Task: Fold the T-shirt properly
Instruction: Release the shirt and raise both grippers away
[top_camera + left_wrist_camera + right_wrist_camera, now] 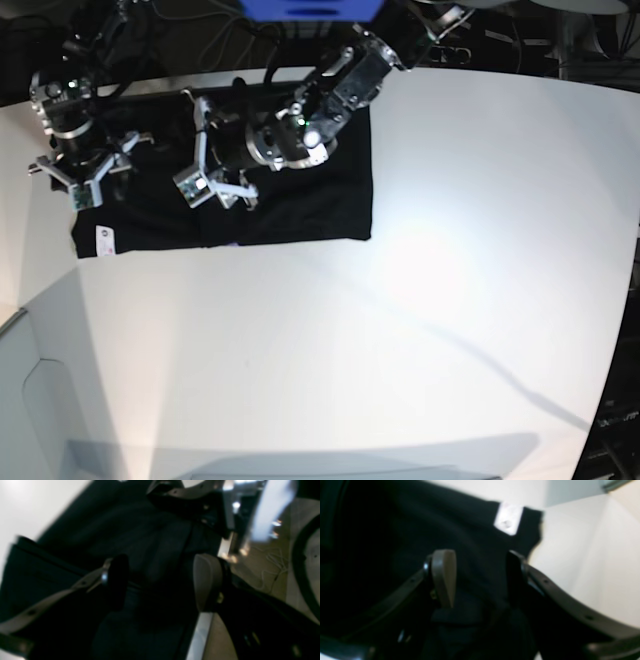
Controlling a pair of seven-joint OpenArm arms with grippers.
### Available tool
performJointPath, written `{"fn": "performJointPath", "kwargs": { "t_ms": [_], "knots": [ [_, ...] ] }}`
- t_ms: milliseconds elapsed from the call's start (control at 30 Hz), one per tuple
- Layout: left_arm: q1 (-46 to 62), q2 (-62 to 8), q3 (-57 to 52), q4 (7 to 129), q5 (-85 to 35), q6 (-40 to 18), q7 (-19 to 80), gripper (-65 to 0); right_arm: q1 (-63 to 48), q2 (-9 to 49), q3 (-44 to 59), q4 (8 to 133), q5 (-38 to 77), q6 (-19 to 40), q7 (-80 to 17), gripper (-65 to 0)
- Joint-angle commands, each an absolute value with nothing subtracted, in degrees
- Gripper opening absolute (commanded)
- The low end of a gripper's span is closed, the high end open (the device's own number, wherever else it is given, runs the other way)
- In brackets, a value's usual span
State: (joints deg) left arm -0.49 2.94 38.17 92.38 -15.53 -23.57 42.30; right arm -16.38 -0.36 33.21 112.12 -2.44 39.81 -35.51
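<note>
Left wrist view: the left pincer (pixel 160 582) stands apart, empty, with the T-shirt (pixel 140 535) under it, reaching off toward 11 o'clock.

Right wrist view: the right pincer (pixel 481 577) also gapes, cloth beneath, the white tag (pixel 508 518) at 1 o'clock.

Base view: the T-shirt lies folded on the table (pixel 420 320), long axis 3-to-9. Both pincers hover over it. No containers.
</note>
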Motion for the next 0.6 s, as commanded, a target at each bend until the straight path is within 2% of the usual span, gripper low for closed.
{"fn": "performJointPath", "kwargs": {
  "t_ms": [0,100,267,567],
  "knots": [
    [-0.57,2.33,36.79,94.55,-17.19,-24.75,41.19,-24.6,-15.08,0.04,35.12,113.27,-1.8,40.0,-33.89,-32.4],
    [1.54,-0.04,30.2,99.21,-17.19,-24.66,41.19,-24.6,-13.93,-0.04,38.37,113.19,-1.8,40.0,-33.98,-31.9],
    [7.52,-2.95,12.18,107.38,-17.19,-24.66,41.27,-24.6,-13.14,0.31,40.92,111.87,-1.63,40.0,-33.98,-25.8],
    [12.79,-4.53,-17.1,108.7,-17.27,-24.84,41.27,-24.5,-9.71,2.24,42.33,98.42,-1.71,40.0,-33.63,-24.6]
  ]
}}
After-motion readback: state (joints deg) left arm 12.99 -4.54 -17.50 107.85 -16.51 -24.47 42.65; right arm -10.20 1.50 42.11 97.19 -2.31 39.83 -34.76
